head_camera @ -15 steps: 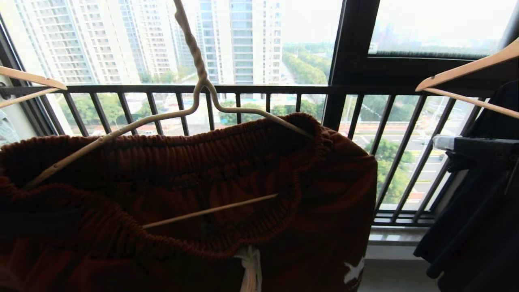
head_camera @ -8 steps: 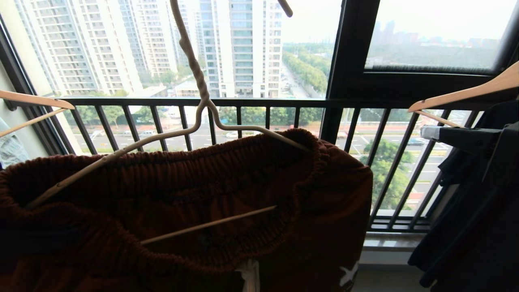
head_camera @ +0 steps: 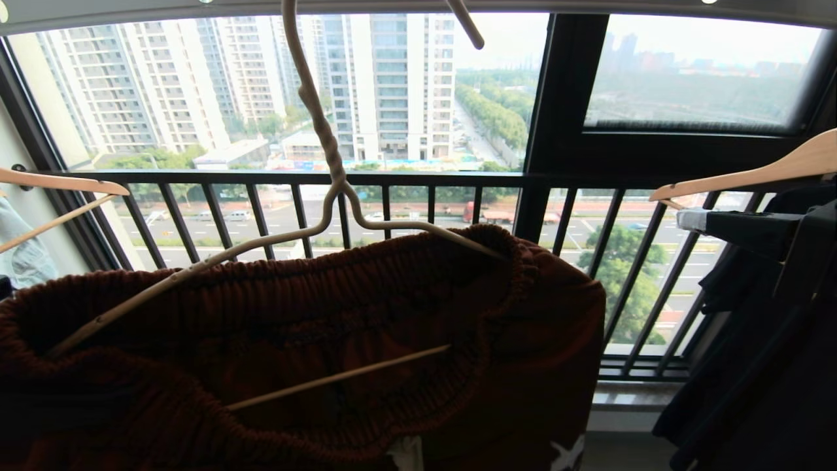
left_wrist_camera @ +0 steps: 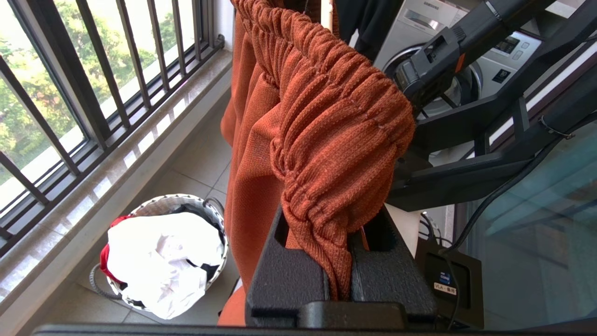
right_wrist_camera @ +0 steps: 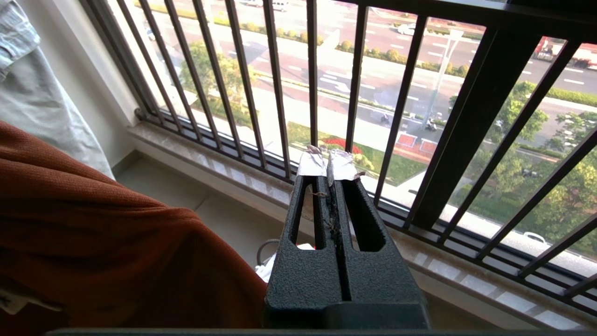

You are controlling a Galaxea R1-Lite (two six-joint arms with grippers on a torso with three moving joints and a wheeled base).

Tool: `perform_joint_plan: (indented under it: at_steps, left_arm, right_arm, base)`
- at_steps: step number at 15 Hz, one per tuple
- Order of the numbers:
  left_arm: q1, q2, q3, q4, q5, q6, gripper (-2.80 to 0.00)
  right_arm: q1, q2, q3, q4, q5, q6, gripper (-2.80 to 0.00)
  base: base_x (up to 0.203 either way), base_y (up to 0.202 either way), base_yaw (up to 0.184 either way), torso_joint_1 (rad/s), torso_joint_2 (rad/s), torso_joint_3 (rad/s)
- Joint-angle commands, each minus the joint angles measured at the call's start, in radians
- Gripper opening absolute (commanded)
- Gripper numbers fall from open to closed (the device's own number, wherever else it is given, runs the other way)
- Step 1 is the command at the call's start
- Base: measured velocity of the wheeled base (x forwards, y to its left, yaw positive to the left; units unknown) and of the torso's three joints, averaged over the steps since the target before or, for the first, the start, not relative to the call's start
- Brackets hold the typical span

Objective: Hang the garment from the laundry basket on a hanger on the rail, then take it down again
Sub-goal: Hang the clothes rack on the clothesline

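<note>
Shorts (head_camera: 314, 340) hang on the hanger (head_camera: 327, 163); we now see the rail (head_camera: 418, 6) above. Our left gripper (left_wrist_camera: 339, 280) clamps the waistband, right gripper (right_wrist_camera: 329, 168) is together, empty; we judge hooking comes next.

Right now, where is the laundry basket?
The laundry basket shows best in the left wrist view: on the tiled floor beside the window ledge, below the hanging shorts, with a white cloth piled inside it.

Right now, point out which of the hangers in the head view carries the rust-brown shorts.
The thin cream-white wire-style hanger in the middle, threaded through the rust-brown shorts' waistband. The thick light-wood hangers at far left and far right don't carry them.
</note>
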Motion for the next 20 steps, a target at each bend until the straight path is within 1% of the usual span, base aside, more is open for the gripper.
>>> perform_joint_plan:
  at_steps: [1,5,7,8,9,12,14,15,18,20]
  left_arm:
    - [-0.001,0.005,0.007,0.004,-0.007,0.01,-2.8]
    - [0.001,-0.04,0.033,0.004,-0.003,0.001,-2.8]
    - [0.007,-0.041,0.035,0.004,0.002,-0.001,-2.8]
    - [0.031,-0.042,0.031,0.004,0.009,-0.002,-2.8]
    - [0.075,-0.043,0.024,0.004,0.015,-0.003,-2.8]
    - [0.229,-0.045,0.015,-0.02,0.019,-0.007,-2.8]
    - [0.321,-0.048,0.015,-0.047,0.02,-0.031,-2.8]
    - [0.35,-0.053,0.013,-0.053,0.02,-0.049,-2.8]
    - [0.441,-0.079,0.009,-0.058,0.02,-0.061,-2.8]
    - [0.447,-0.078,-0.005,-0.058,0.02,-0.063,-2.8]
  right_arm:
    - [0.0,-0.001,0.001,-0.001,0.001,0.001,-2.8]
    - [0.001,-0.026,0.005,0.003,0.001,-0.016,-2.8]
    - [0.001,-0.025,-0.003,0.005,-0.013,-0.022,-2.8]
    - [0.001,-0.032,-0.006,0.008,-0.022,-0.024,-2.8]
    - [0.001,-0.032,-0.011,0.01,-0.025,-0.024,-2.8]
    - [0.001,-0.04,-0.012,0.007,-0.046,-0.024,-2.8]
    - [0.001,-0.052,-0.023,0.008,-0.047,-0.024,-2.8]
    - [0.001,-0.058,-0.023,0.008,-0.047,-0.024,-2.8]
    - [-0.001,-0.08,-0.023,0.01,-0.047,-0.025,-2.8]
    - [-0.001,-0.08,-0.023,0.008,-0.047,-0.041,-2.8]
  base:
    - [0.0,0.0,0.0,0.163,-0.32,-0.168]
    - [0.0,0.0,0.0,0.022,-0.05,-0.019]
    - [0.0,0.0,0.0,0.0,0.0,0.0]
    - [0.0,0.0,0.0,0.0,0.0,0.0]
    - [0.0,0.0,0.0,0.0,0.0,0.0]
    - [0.0,0.0,0.0,0.0,0.0,0.0]
    - [0.0,0.0,0.0,0.0,0.0,0.0]
    - [0.0,0.0,0.0,0.0,0.0,0.0]
    - [0.0,0.0,0.0,0.0,0.0,0.0]
    - [0.0,0.0,0.0,0.0,0.0,0.0]
